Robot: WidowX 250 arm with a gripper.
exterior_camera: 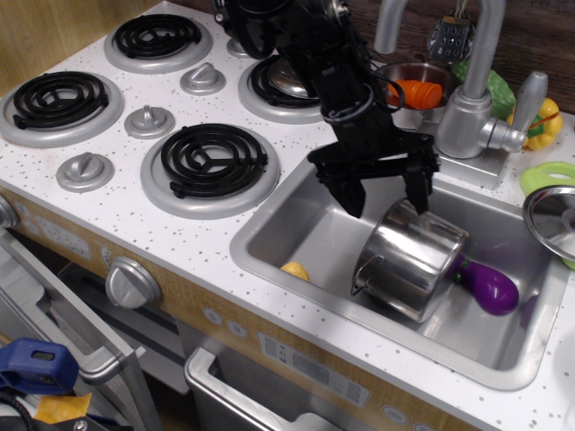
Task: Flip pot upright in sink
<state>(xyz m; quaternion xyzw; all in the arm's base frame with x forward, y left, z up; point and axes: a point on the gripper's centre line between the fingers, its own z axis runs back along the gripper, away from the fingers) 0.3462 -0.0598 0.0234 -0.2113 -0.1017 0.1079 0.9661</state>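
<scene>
purple eggplant (pixel 490 285), faucet (pixel 476 90), stove burners (pixel 208 162)

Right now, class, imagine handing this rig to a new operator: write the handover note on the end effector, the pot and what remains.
End effector: open, empty, above the sink's back left part, at the pot's upper left edge.
Pot: in the sink, tipped on its side, mouth facing front-left, purple eggplant to its right.
Done: nothing gripped, no flip.
Left: grasp the pot and stand it upright in the sink.
</scene>
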